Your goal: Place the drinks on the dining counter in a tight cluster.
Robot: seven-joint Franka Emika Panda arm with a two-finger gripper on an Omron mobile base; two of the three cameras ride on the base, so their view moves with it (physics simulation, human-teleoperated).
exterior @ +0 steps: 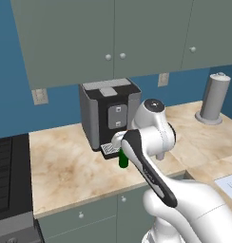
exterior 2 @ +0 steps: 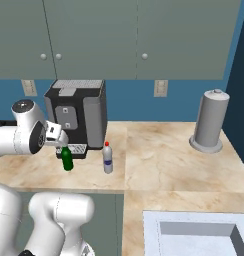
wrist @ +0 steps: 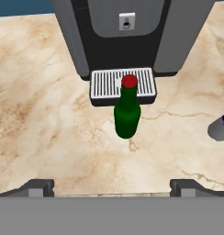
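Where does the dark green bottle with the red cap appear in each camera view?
Left base view: green bottle low centre, partly behind the arm, before the coffee machine.
Right base view: left of centre, beside the machine's drip tray, left of the silver-white bottle.
Hand view: centre, upright before the drip tray.
Shared landmark: the coffee machine.

green bottle [exterior: 122, 159] partly behind arm, silver bottle [wrist: 220, 127] cut off at edge

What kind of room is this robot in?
A kitchen, most likely. A coffee machine stands on a marble-look counter under grey-green wall cabinets, and a sink is set into the counter nearby.
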